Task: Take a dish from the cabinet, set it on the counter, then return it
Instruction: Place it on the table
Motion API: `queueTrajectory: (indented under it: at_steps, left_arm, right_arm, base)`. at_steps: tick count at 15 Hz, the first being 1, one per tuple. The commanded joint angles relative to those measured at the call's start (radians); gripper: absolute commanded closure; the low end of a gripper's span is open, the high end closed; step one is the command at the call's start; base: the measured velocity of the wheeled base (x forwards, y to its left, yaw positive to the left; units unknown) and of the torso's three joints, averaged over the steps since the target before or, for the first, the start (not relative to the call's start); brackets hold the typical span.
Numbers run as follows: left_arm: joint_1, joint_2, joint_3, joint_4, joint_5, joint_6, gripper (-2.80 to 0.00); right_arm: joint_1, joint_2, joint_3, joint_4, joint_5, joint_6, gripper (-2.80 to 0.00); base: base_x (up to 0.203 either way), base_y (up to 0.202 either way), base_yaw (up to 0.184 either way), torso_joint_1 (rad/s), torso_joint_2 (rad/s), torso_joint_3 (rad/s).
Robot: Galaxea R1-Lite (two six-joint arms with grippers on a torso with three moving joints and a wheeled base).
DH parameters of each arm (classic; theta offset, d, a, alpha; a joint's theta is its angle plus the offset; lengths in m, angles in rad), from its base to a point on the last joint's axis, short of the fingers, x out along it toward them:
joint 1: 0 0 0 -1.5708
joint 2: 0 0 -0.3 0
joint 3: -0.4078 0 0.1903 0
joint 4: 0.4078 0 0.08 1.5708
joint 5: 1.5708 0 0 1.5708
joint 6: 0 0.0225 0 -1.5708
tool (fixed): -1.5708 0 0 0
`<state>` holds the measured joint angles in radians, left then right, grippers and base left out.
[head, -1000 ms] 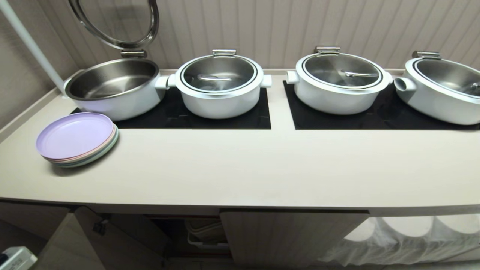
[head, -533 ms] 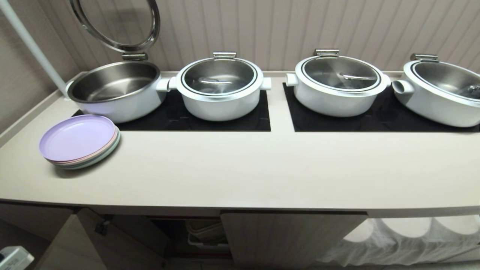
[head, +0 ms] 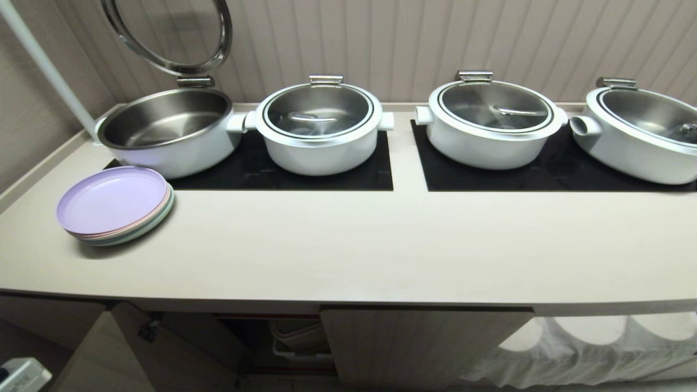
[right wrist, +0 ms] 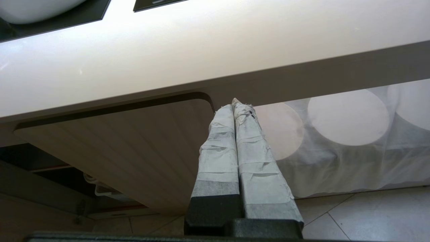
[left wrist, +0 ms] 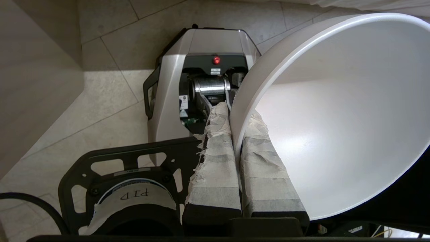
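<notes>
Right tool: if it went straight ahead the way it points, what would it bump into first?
Probably the underside edge of the counter, just beside the cabinet door's rounded corner. The right tool is shut; depth is unclear.

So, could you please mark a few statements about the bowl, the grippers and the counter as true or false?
1. The left gripper pinches the rim of the white bowl. True.
2. The right gripper holds a plate. False: its taped fingers are shut on nothing, below the counter edge.
3. The bowl already stands on the counter. False: it is in the left gripper, over the floor and the robot's base.
4. A stack of plates, lilac on top, sits at the counter's left end. True.
5. All four pots are lidded. False: the leftmost pot has its lid raised.
</notes>
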<state>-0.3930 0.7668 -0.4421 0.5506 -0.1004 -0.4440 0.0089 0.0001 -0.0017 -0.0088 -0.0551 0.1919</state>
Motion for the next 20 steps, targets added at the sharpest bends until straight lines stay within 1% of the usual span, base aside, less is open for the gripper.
queueTrajectory:
  at_steps: [1, 8, 11, 13, 16, 20]
  left_arm:
    - [-0.001, 0.014, -0.01, 0.002, -0.003, -0.003, 0.0]
    - [-0.001, 0.085, -0.101, 0.009, -0.002, -0.004, 0.0]
    - [-0.001, 0.141, -0.134, 0.008, -0.002, -0.003, 0.0]
    - [0.001, 0.196, -0.155, 0.004, 0.005, -0.003, 0.0]
    - [0.012, 0.31, -0.217, -0.005, 0.013, -0.003, 0.0]
    - [0.026, 0.487, -0.313, -0.106, 0.027, -0.004, 0.0]
  right_arm:
    - [0.0, 0.0, 0.0, 0.0, 0.0, 0.001, 0.0]
    - [0.0, 0.0, 0.0, 0.0, 0.0, 0.001, 0.0]
    - [0.0, 0.0, 0.0, 0.0, 0.0, 0.001, 0.0]
    - [0.0, 0.0, 0.0, 0.0, 0.0, 0.001, 0.0]
    - [0.0, 0.0, 0.0, 0.0, 0.0, 0.001, 0.0]
    - [0.0, 0.0, 0.0, 0.0, 0.0, 0.001, 0.0]
  base:
    - [0.0, 0.0, 0.0, 0.0, 0.0, 0.0]
    - [0.0, 0.0, 0.0, 0.0, 0.0, 0.0]
    - [0.0, 0.0, 0.0, 0.0, 0.0, 0.0]
    - [0.0, 0.0, 0.0, 0.0, 0.0, 0.0]
    - [0.0, 0.0, 0.0, 0.0, 0.0, 0.0]
    - [0.0, 0.0, 0.0, 0.0, 0.0, 0.0]
